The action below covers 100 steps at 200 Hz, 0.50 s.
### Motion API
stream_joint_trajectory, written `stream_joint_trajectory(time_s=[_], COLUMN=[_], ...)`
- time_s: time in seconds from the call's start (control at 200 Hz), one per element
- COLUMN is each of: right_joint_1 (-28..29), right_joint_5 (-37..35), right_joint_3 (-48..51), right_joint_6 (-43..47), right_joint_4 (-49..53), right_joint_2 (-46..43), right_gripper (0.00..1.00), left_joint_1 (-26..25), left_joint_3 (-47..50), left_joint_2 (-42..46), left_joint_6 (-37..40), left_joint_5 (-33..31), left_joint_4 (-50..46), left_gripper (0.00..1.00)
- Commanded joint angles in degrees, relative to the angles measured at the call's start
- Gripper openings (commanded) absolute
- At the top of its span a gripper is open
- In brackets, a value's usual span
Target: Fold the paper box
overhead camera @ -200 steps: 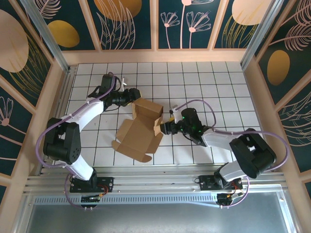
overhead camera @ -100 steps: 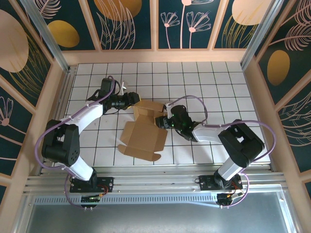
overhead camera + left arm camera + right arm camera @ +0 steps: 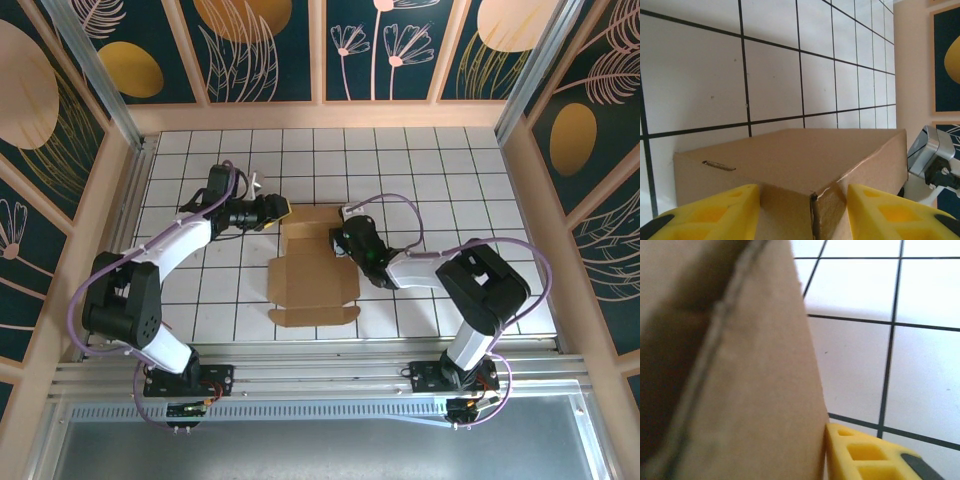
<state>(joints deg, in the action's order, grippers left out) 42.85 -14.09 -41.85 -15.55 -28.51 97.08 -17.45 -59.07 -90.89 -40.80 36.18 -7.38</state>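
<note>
The paper box (image 3: pixel 312 270) has shifted right and now sits square at frame centre on the surface (image 3: pixel 430 180). The left end effector (image 3: pixel 281 212), fingers spread, straddles its upper-left corner. The right end effector (image 3: pixel 338 240) has moved in against the upper-right flap; I cannot tell its state.

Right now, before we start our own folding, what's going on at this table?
Two robot arms are folding a brown paper box on a white gridded table. Its far section is raised into walls, while the near panel and flaps lie flat. The left fingers stand apart on either side of a raised corner at the box's far left. One of the right fingers sits against a wall on the box's right side. Whether that wall is pinched is unclear.
</note>
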Motion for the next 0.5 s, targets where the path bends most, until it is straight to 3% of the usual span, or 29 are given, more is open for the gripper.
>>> stream_joint_trajectory(time_s=[0.0, 0.21, 0.42, 0.496], right_joint_1=[0.22, 0.38, 0.66, 0.66], right_joint_5=[-3.97, -5.46, -9.48, -9.74], right_joint_3=[-2.6, -5.33, -6.88, -7.22], right_joint_6=[-0.8, -1.3, -2.74, -4.43], right_joint_4=[-1.9, 0.25, 1.66, 1.72], right_joint_2=[1.48, 4.09, 4.62, 4.72], right_gripper=[0.24, 0.11, 0.07, 0.02], left_joint_1=[-1.23, -4.38, -4.78, -4.78], left_joint_3=[0.91, 0.44, 0.62, 0.59], left_joint_2=[0.82, -0.68, -0.95, -1.0], left_joint_6=[-2.25, -3.91, -5.01, -5.5], left_joint_5=[2.09, 2.02, 1.61, 1.59], left_joint_4=[2.4, 4.03, 4.65, 4.99], left_gripper=[0.49, 0.49, 0.49, 0.49])
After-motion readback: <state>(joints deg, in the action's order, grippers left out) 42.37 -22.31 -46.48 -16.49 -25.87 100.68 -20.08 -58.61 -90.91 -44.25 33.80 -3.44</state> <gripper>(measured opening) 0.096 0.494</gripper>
